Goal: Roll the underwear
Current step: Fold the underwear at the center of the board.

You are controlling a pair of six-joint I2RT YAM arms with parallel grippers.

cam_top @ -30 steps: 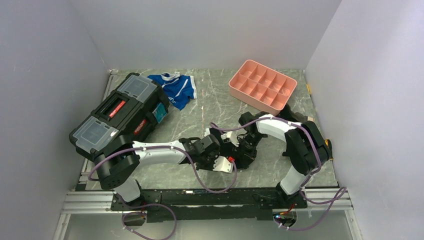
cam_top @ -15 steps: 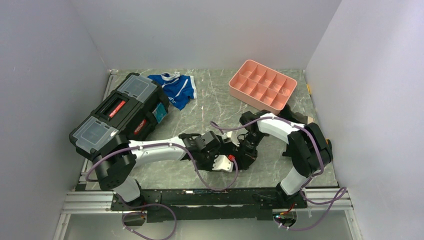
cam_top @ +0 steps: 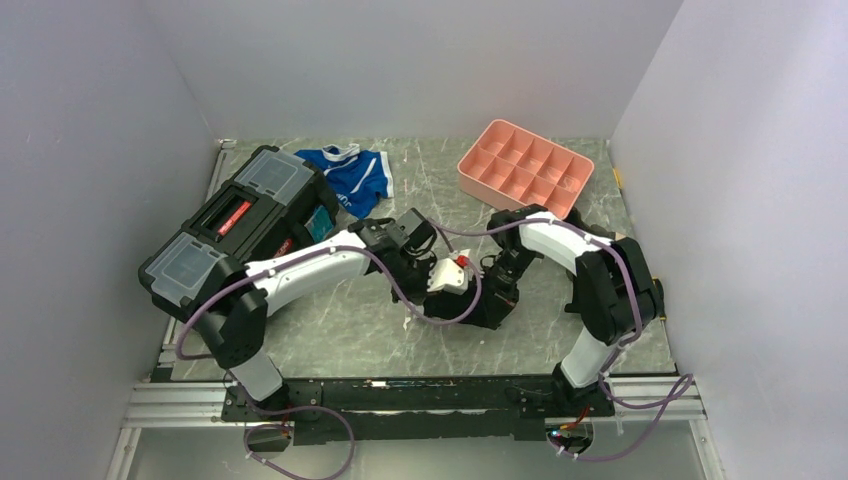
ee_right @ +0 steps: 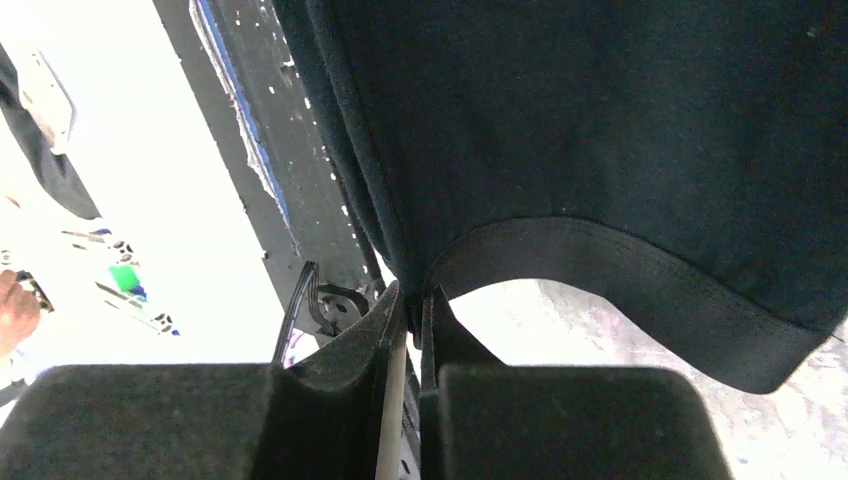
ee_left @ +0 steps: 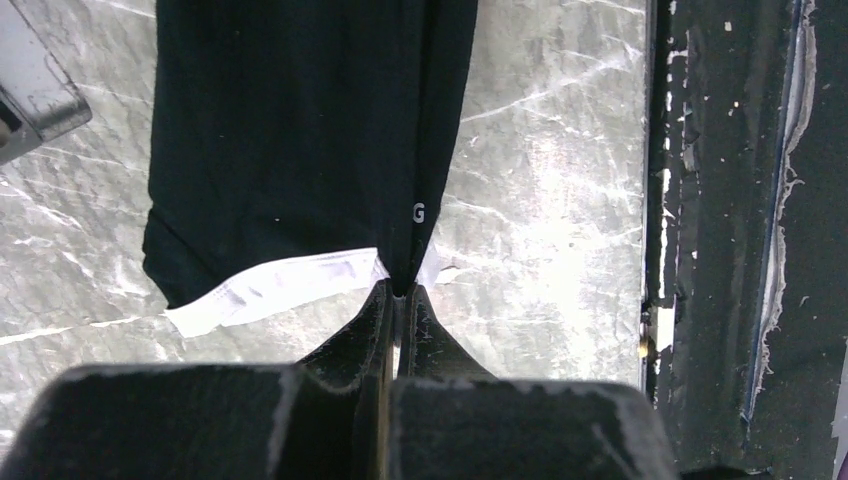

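We've got the underwear [ee_left: 300,130] pinched at two edges: left gripper [ee_left: 399,292] clamped by the white stripe, right gripper [ee_right: 412,292] clamped on a hem. It hangs between them over mid-table [ee_left: 540,200], probably to spread it flat for rolling.

Place: robot lab cell
Surround: plain white panels [cam_top: 400,60] box in the desk [cam_top: 330,340]
Bottom edge: aluminium mounting rail [cam_top: 180,405]

Open surface [cam_top: 330,325] lies near left and at the far middle, while the black toolbox [cam_top: 235,230] blocks the left, the blue-and-white shirt lies beyond it, the pink tray [cam_top: 505,202] fills the far right, and the left arm [cam_top: 310,268] and right arm [cam_top: 555,240], holding the underwear [cam_top: 482,306], bar the centre.
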